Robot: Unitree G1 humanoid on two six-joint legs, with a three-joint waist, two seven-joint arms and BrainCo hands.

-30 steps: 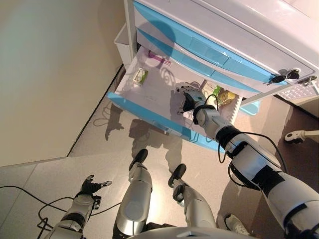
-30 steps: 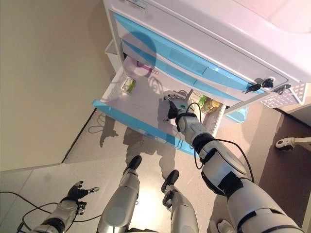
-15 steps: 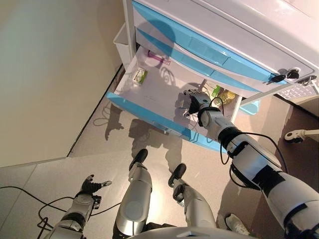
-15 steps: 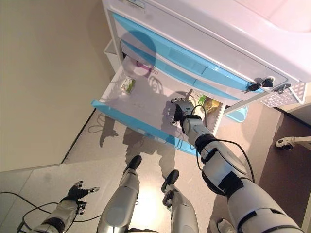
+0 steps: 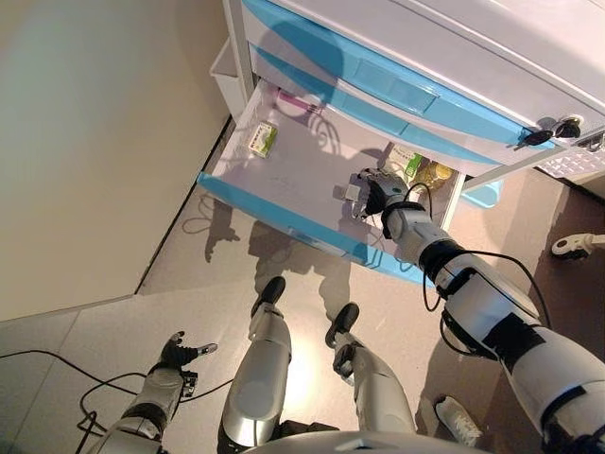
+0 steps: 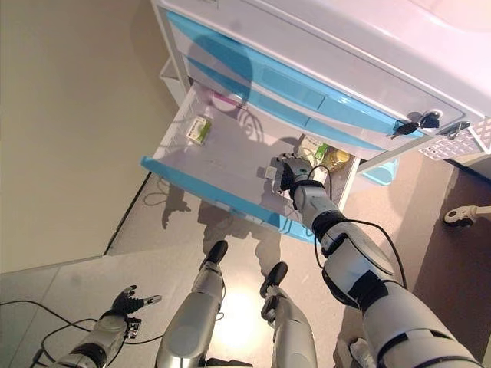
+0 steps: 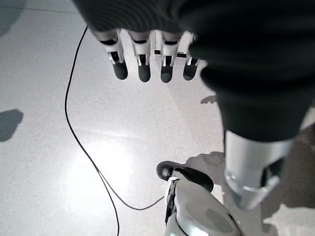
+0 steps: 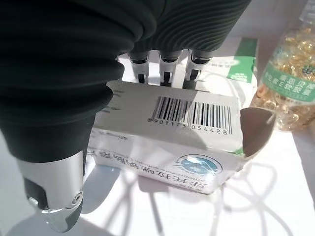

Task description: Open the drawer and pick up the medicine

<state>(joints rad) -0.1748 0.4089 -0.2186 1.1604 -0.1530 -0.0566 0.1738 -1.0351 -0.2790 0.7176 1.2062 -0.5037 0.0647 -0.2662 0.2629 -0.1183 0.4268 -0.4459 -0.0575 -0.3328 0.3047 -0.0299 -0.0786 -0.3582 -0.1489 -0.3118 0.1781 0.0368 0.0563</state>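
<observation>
The cabinet's lowest drawer (image 5: 284, 180) stands pulled out, blue front (image 5: 274, 216) toward me. My right hand (image 5: 380, 193) reaches into its right part, fingers and thumb open at a white medicine box (image 8: 172, 132) with a barcode and one end flap open; the same box (image 5: 353, 192) shows beside the hand from above. Beyond it lie a green-and-white box (image 8: 238, 64) and a bottle of yellow capsules (image 8: 290, 73). My left hand (image 7: 147, 61) hangs open and idle low over the floor (image 5: 176, 356).
A small green-and-white box (image 5: 262, 139) and a purple item (image 5: 295, 102) lie at the drawer's left end. Shut blue drawers (image 5: 378, 85) sit above, with keys (image 5: 544, 135) in a lock at the right. A beige wall (image 5: 95, 142) runs on the left.
My right hand has shifted a little to the right inside the drawer. The whole view has also shifted slightly. The left hand has stayed where it was.
</observation>
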